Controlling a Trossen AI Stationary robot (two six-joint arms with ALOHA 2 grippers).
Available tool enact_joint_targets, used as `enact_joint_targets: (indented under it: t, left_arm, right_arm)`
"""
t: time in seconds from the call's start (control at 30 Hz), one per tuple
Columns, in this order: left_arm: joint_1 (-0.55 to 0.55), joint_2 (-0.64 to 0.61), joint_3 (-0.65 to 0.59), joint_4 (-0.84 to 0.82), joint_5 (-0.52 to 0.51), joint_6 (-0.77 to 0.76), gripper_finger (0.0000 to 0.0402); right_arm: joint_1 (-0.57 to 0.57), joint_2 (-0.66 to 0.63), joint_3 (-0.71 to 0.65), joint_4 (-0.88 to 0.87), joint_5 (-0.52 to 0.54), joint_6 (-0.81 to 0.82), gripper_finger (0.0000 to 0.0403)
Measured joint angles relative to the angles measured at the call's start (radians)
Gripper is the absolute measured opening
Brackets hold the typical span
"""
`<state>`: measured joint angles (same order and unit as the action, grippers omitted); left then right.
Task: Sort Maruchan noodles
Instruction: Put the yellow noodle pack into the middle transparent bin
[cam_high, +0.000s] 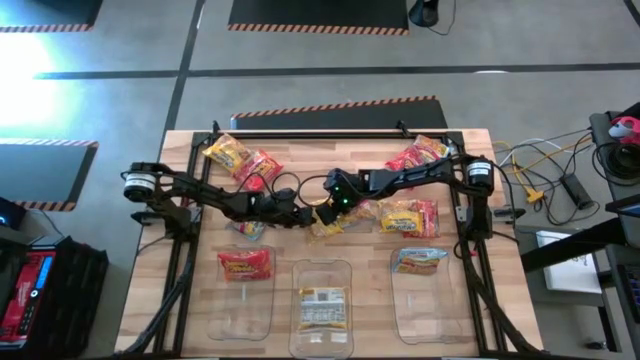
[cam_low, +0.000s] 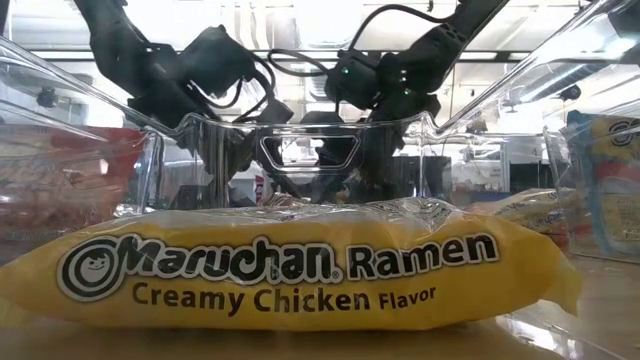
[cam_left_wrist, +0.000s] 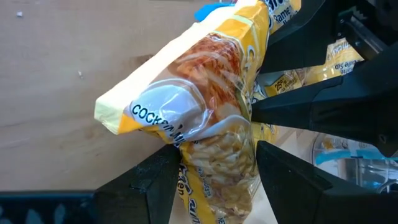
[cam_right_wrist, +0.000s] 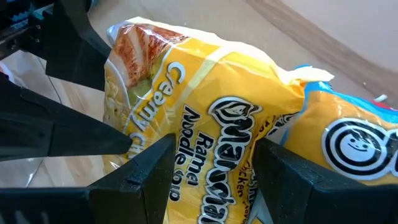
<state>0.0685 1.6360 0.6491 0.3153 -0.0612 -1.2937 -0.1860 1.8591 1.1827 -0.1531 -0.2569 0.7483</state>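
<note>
At the bench (cam_high: 180, 310) centre, both grippers met on one yellow packet (cam_high: 328, 226). The left gripper (cam_left_wrist: 214, 180) and right gripper (cam_right_wrist: 214, 165) each had fingers closed on it, seemingly. One should release before the other carries it toward the middle bin (cam_high: 322, 272) at 6 o'clock.

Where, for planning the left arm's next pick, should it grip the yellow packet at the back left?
Probably the yellow packet by its free left end, from above: it lies flat, and its right end meets a red packet. For now the left gripper and right gripper both clamp the centre packet.
</note>
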Motion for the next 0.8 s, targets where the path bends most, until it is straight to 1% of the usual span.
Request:
enact_joint_targets:
  t: [0.37, 0.47, 0.6, 0.8]
  left_arm:
    - [0.000, 0.000, 0.000, 0.002, 0.000, 0.014, 0.0194]
    - [0.002, 0.000, 0.000, -0.002, 0.012, 0.017, 0.0194]
    - [0.002, -0.002, 0.007, -0.056, 0.028, -0.004, 0.0194]
    - [-0.002, -0.028, 0.004, -0.050, 0.042, 0.020, 0.0194]
  right_arm:
    - [0.000, 0.000, 0.007, 0.000, 0.000, -0.036, 0.0199]
    - [0.000, 0.000, 0.008, -0.006, 0.000, -0.034, 0.0199]
    - [-0.008, 0.000, 0.009, -0.013, -0.012, -0.023, 0.0198]
    - [-0.011, -0.001, 0.009, -0.028, -0.020, -0.013, 0.0198]
